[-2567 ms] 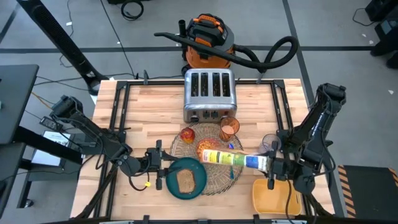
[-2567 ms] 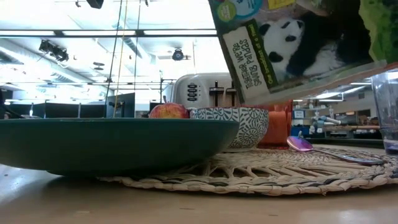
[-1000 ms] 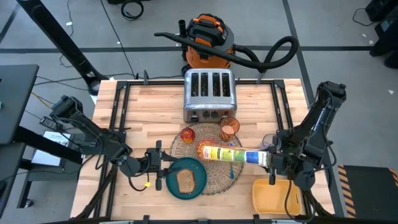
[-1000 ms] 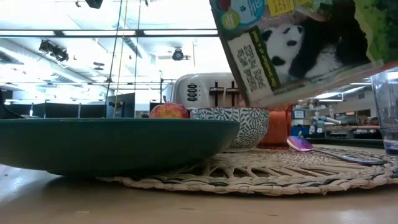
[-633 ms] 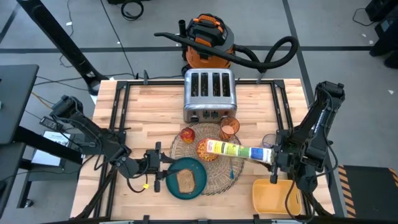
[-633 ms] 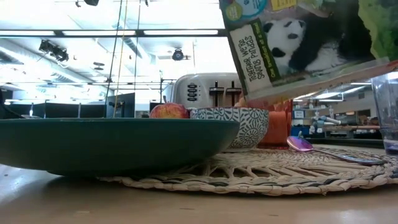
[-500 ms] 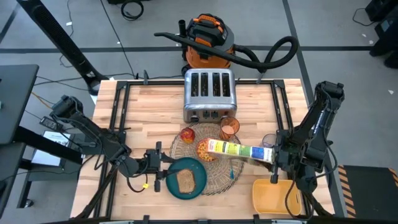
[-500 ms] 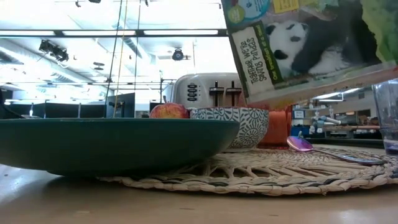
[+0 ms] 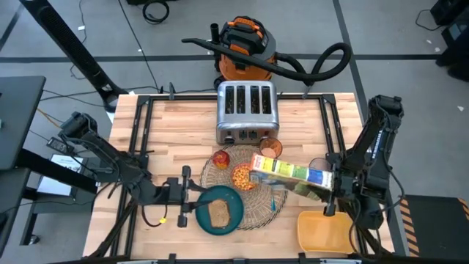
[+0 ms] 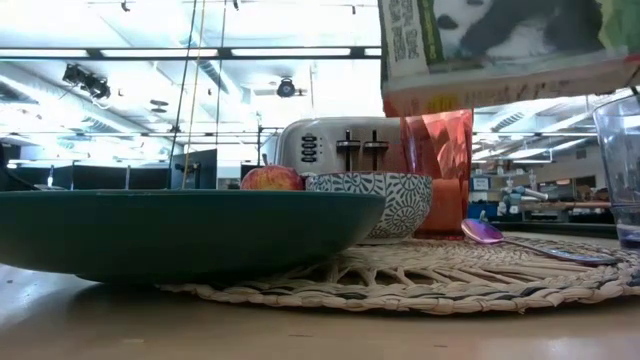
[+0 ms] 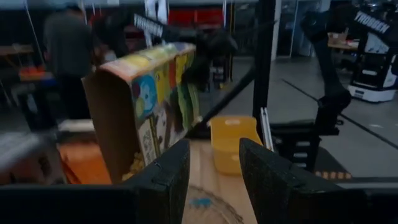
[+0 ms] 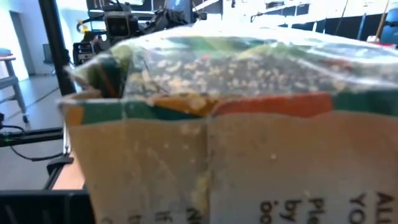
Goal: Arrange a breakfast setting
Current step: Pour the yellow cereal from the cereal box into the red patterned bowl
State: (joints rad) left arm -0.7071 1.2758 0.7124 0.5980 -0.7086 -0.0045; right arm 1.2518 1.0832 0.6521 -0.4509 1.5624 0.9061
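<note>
High view: right pincer [image 9: 328,192] grips a cereal box [image 9: 289,173] over the placemat [image 9: 253,209] near the table's [image 9: 168,125] front edge, beside the cereal-filled bowl [image 9: 242,177]. Left pincer [image 9: 185,199], fingers apart, waits beside the plate [image 9: 220,210].

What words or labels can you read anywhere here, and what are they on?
"AL", "by", "YO": cut-off fragments on the cereal box, right wrist view.
Print on the box in the low and high views: too cropped or too small to read.
White lettering on a machine in the room: blurred.
</note>
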